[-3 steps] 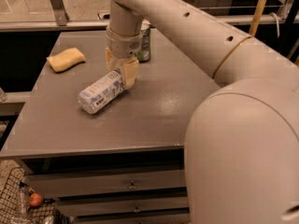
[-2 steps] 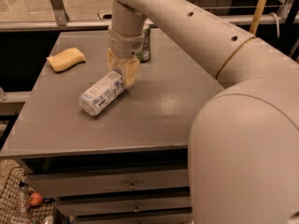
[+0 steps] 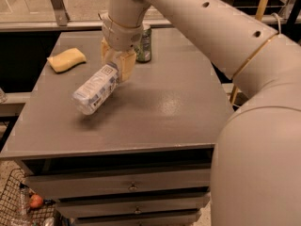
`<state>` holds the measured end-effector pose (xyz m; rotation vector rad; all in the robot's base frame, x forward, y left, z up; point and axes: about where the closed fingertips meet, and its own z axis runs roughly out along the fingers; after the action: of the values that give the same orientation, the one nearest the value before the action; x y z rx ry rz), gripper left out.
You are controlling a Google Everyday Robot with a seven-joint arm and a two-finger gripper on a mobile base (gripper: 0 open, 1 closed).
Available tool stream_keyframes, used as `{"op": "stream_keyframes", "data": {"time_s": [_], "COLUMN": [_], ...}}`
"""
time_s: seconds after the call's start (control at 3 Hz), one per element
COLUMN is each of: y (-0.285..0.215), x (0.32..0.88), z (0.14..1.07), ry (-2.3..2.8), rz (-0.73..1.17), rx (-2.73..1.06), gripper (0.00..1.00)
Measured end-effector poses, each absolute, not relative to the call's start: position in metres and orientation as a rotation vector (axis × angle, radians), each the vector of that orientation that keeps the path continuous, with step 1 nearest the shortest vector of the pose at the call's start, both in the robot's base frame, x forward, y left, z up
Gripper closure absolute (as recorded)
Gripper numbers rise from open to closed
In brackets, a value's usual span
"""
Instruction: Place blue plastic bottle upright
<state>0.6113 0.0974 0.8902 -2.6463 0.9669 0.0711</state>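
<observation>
Right now, in my one camera view, the gripper (image 3: 119,69) sits over the back left part of the flat grey tabletop (image 3: 169,107). Its tan fingers (image 3: 128,64) are closed on the upper end of the blue plastic bottle (image 3: 96,88), a slim clear one with a pale blue-white printed label. I cannot see the cap end, as the fingers cover it. The bottle is tilted, neither lying flat nor upright: its gripped end is high and towards the back, and its base points down and to the left, towards the front of the tabletop. A shadow lies on the tabletop under the base, and I cannot tell whether the base touches the surface. A short green metal drink can (image 3: 144,44) stands upright just behind the gripper, partly hidden by the wrist. A yellow sponge (image 3: 67,60) lies near the back left corner, well apart from the bottle. Grey drawers (image 3: 131,187) sit under the tabletop.
</observation>
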Motion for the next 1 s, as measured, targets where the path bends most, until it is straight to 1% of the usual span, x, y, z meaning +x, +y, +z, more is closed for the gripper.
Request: {"op": "stream_keyframes", "data": {"time_s": [0.33, 0.67, 1.0], "y": [0.1191, 0.1191, 0.1186], "x": [0.6095, 0.6095, 0.6161], "z": [0.9538, 0.9537, 0.9571], "ry": [0.711, 0.711, 0.599], "rz": [-0.038, -0.037, -0.104], "rx": [-2.532, -2.532, -2.564], "gripper": [1.0, 1.0, 1.0]}}
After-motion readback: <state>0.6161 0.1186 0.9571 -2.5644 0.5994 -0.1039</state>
